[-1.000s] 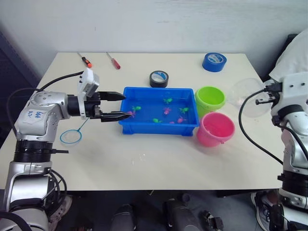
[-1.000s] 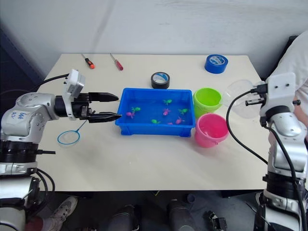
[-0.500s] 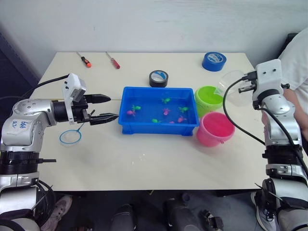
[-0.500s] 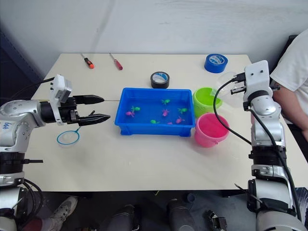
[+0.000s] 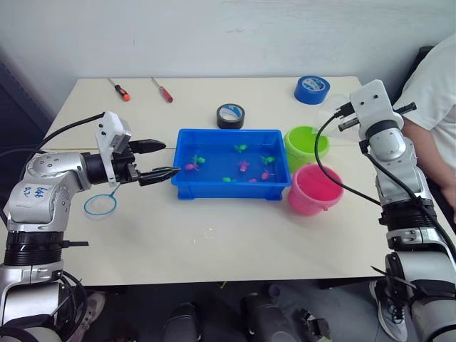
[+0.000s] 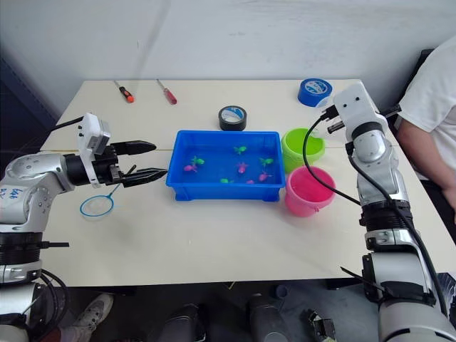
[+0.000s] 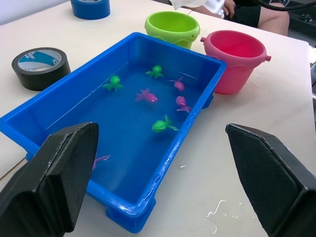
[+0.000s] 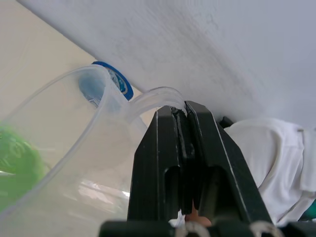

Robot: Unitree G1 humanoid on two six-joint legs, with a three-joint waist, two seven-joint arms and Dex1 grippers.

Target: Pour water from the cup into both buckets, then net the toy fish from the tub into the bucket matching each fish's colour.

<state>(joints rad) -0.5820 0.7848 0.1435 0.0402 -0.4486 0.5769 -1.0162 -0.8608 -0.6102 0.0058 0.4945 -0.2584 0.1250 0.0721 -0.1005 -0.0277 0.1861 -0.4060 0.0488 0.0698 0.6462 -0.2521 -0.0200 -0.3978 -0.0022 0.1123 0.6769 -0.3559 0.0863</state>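
Tub (image 5: pixel 231 162) sits just ahead of the L gripper (image 5: pixel 158 159), whose fingers are spread wide w/ nothing in them. Green and pink toy fish (image 7: pixel 163 125) all float in it, none netted.

Cup (image 8: pixel 64 148) is pinched by its handle in the R gripper (image 8: pixel 182 143), tipped over the lime green bucket (image 5: pixel 307 144); pour step looks underway, judging by the tilt. Pink bucket (image 5: pixel 314 189) is just below that gripper, toward the robot. Net (image 5: pixel 100 204) lies on the table under the L arm, untouched.

Hard to tell: water level in either bucket, any stream from the cup, and exact fish count.
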